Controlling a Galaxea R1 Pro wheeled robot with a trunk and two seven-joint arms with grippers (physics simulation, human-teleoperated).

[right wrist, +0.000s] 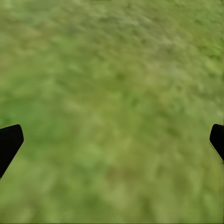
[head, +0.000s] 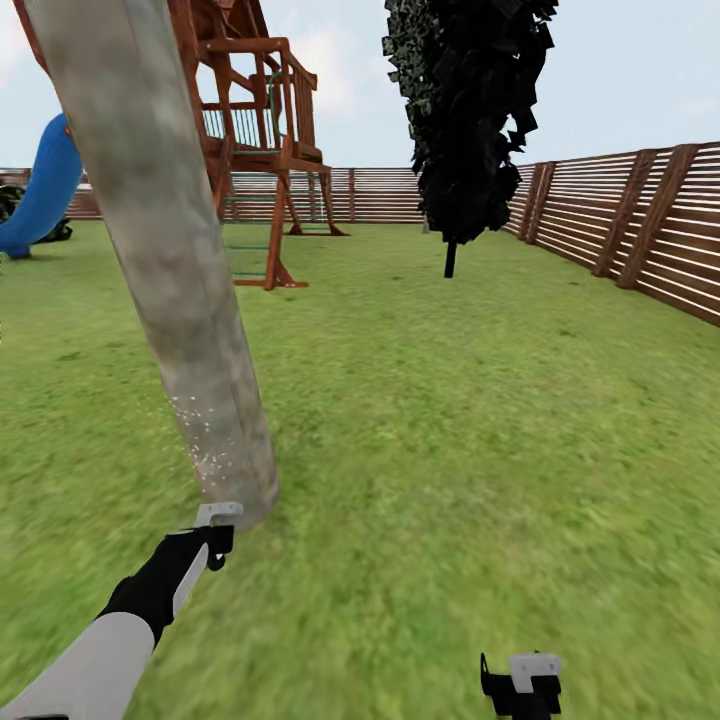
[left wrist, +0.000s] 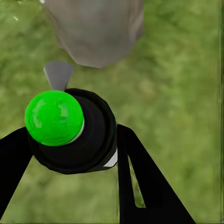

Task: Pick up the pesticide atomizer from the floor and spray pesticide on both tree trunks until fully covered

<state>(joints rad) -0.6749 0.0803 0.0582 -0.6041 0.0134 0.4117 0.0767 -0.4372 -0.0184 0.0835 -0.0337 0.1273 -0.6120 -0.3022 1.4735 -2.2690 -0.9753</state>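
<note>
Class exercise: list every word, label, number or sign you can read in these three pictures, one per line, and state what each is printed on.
None: no view carries readable text.
The pesticide atomizer in the left gripper shows a plain green cap, no label.
The tree trunk, fence and playset are unmarked.

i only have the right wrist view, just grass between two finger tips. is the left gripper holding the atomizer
Observer: Yes, the left gripper is closed around the pesticide atomizer; its cap dot shows green in the left wrist view.
Operator: how close is the trunk
Observer: The tree trunk stands right ahead of the atomizer's nozzle; white specks dot its lower bark.
Operator: anything else around
Observer: A brown fence runs along the right of the lawn.
</note>
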